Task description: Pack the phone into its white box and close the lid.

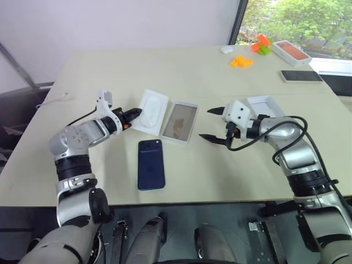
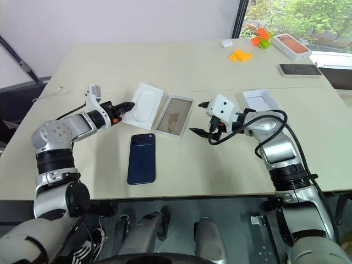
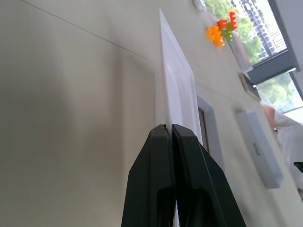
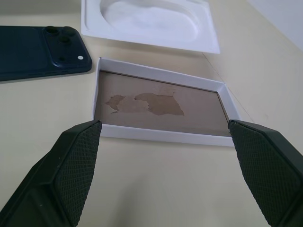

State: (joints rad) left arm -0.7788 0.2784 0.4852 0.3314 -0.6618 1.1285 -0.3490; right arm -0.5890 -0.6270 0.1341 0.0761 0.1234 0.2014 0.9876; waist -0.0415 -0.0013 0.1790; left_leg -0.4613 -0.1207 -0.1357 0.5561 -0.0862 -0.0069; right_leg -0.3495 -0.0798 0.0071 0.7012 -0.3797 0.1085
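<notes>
Your left fingers [image 1: 133, 114] pinch the flat white insert [image 1: 153, 110], your right fingers [image 1: 213, 124] gape beside the white box [image 1: 180, 122]; the glossy, slippery phone [image 1: 150, 164] lies flat on the counter [image 1: 181, 71], so grip its long edges.

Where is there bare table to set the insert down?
Bare table lies behind the insert, towards the wall, and in front between the phone and right gripper. It is crowded where insert, box and phone sit close, and in the far right corner.
</notes>
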